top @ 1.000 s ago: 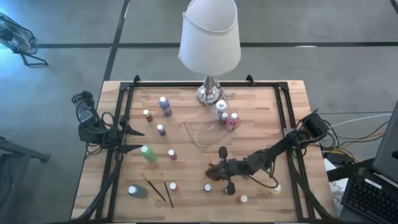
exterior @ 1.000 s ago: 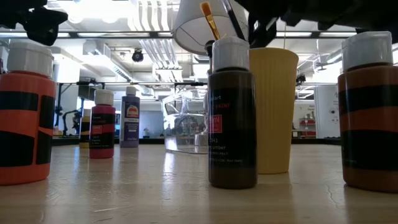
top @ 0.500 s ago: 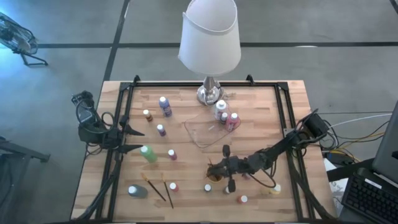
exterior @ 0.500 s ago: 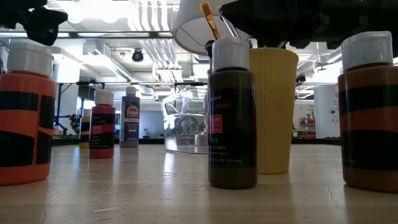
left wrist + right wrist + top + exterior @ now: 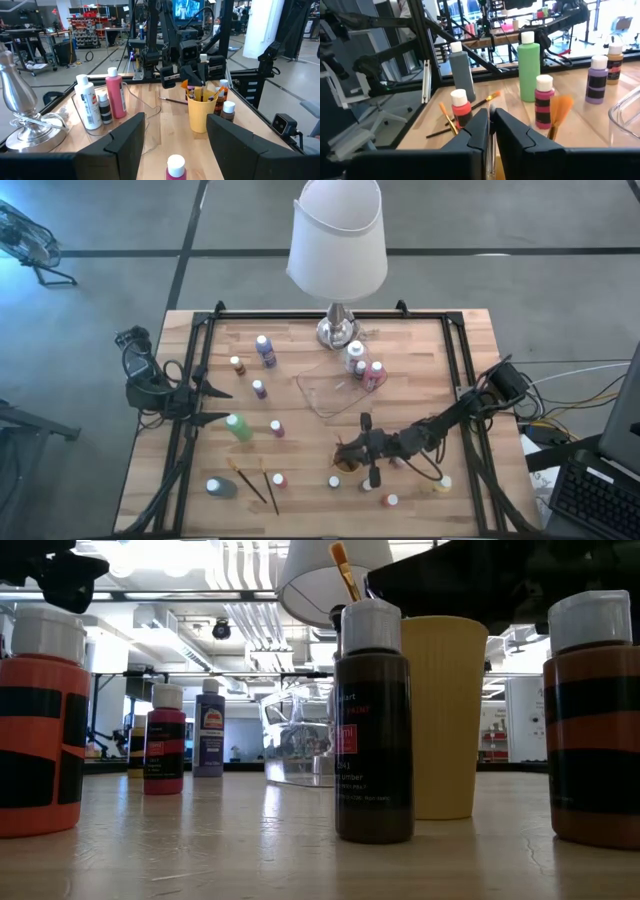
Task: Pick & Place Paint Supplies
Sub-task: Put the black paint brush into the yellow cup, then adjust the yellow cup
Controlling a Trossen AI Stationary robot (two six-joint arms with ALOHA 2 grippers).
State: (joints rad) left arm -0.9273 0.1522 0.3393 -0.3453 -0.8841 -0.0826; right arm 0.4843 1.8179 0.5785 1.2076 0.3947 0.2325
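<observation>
My right gripper (image 5: pixel 347 450) reaches level from the table's right, just over the small yellow cup (image 5: pixel 445 715), and is shut on a thin brush handle. Another brush with an orange tip (image 5: pixel 345 565) stands in the cup. Two brushes (image 5: pixel 255 482) lie flat on the wood near the front left. White-capped paint bottles stand about: a green one (image 5: pixel 238 427), a purple one (image 5: pixel 265 348), a grey one (image 5: pixel 220 487) and a brown one (image 5: pixel 372 720) before the cup. My left gripper (image 5: pixel 215 405) waits open at the table's left edge. My right gripper pinches a thin brush handle (image 5: pixel 491 131) between its two fingers, which come level from the table's right above the cup. The handle shows only as a pale line in the narrow gap. Its lower end is hidden by the fingers.
A lamp (image 5: pixel 338 250) stands at the far middle. The clear plastic tray (image 5: pixel 330 392) lies between it and the cup, with three bottles (image 5: pixel 362 365) inside its far right corner. Small bottles (image 5: pixel 390 500) stand near the front edge. A black frame (image 5: pixel 462 380) rims the table.
My right gripper has sunk toward the cup and rolled a little. In the low view the dark arm now hangs lower over the cup's rim, and the dark handle it carries has dropped out of sight behind the brown bottle.
</observation>
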